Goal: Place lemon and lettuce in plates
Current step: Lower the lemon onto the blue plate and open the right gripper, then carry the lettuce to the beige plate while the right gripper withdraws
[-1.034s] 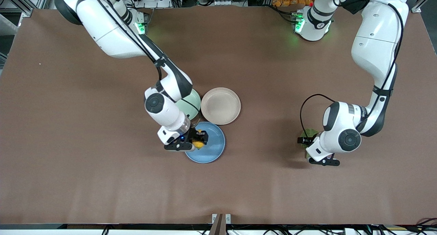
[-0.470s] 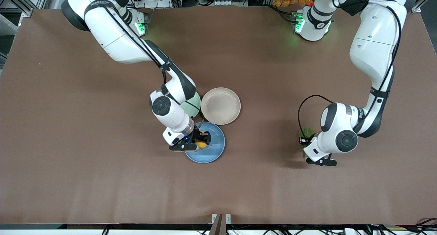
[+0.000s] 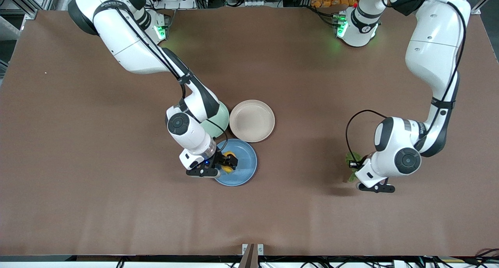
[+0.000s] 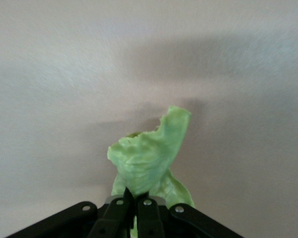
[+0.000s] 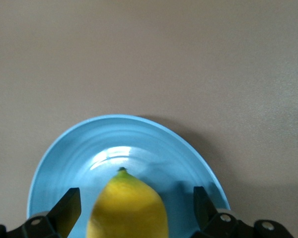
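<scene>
now; right gripper (image 3: 227,163) open, lemon (image 5: 126,206) in blue plate (image 3: 245,170) | left gripper (image 4: 135,210) pinching lettuce (image 4: 149,158)

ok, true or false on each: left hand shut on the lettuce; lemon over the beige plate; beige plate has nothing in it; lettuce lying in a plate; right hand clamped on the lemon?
1. The left hand is shut on the lettuce. True.
2. The lemon is over the beige plate. False: it is over the blue plate.
3. The beige plate has nothing in it. True.
4. The lettuce lies in a plate. False: the left hand holds it over bare table, toward the left arm's end.
5. The right hand is clamped on the lemon. False: its fingers stand open, with the lemon between them.
</scene>
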Tool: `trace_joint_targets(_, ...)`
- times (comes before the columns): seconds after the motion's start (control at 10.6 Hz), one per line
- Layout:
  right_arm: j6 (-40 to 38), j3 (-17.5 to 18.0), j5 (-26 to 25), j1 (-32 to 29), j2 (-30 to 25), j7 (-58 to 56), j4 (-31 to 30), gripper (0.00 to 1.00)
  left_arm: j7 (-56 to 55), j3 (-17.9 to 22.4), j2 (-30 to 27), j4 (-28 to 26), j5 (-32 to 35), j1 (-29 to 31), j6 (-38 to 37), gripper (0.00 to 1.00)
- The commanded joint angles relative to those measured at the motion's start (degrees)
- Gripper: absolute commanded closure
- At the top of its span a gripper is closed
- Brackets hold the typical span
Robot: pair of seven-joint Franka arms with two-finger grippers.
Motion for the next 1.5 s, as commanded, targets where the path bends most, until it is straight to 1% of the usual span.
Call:
trace_joint_targets(0.0,-6.21,0.77,-0.44,-0.72,-1.24,3.12,1.99,0.00,-1.12,-0.07,-4.80,-1.35,0.67,0.81,-0.61,1.00)
trace_joint_targets(0.09,-13.21,0.94,0.09,-2.11,-2.55,3.91,4.43,0.00,-1.55,-0.07,-5.94,-1.35,0.50,0.82,-0.70,1.00)
trace_joint_targets(0.28,-27.80,0.68,3.77,-3.09,-3.70,3.13,11.98,0.00,-2.52,-0.34,-7.44,-1.18,-2.21,0.73,-1.66,1.00)
trace_joint_targets(0.38,-31.53,0.51,3.69,-4.23,-5.79,1.21,12.36,0.00,-3.13,-0.42,-8.15,-1.09,-3.62,0.29,-2.45,1.00)
trace_joint_targets(0.47,-34.52,-0.63,3.78,-5.28,-8.08,-2.46,12.02,0.00,-5.75,-0.60,-8.50,-0.83,-4.24,-0.58,-2.89,1.00)
trace_joint_targets(0.56,-38.38,-0.99,3.78,-6.94,-9.84,-4.85,11.93,0.00,-9.17,-0.60,-8.77,-0.74,-4.25,-2.24,-2.98,1.00)
trace_joint_targets(0.66,-41.20,-1.51,3.78,-8.35,-11.86,-7.05,11.06,0.00,-12.25,-0.60,-8.94,-0.65,-4.25,-4.17,-3.07,1.00)
trace_joint_targets(0.75,-41.84,-2.30,3.69,-9.85,-14.58,-9.42,8.79,0.00,-15.93,-0.60,-8.86,-0.65,-4.34,-6.02,-3.16,1.00)
trace_joint_targets(0.94,-41.76,-2.66,3.69,-13.97,-19.94,-18.09,2.64,0.00,-23.23,-0.51,-8.16,-0.22,-4.34,-10.85,-3.07,1.00)
trace_joint_targets(1.03,-41.76,-3.62,3.69,-15.73,-22.32,-22.84,-0.43,0.00,-25.88,-0.60,-7.63,0.74,-4.34,-12.18,-3.07,1.00)
trace_joint_targets(1.22,-41.67,-8.35,3.69,-16.54,-26.89,-31.38,-6.41,0.00,-31.50,-0.60,-6.84,1.98,-4.34,-15.95,-2.98,1.00)
trace_joint_targets(1.41,-41.93,-12.04,3.61,-16.72,-29.45,-37.10,-9.76,0.00,-34.85,-0.60,-6.66,1.90,-4.95,-19.03,-2.98,1.00)
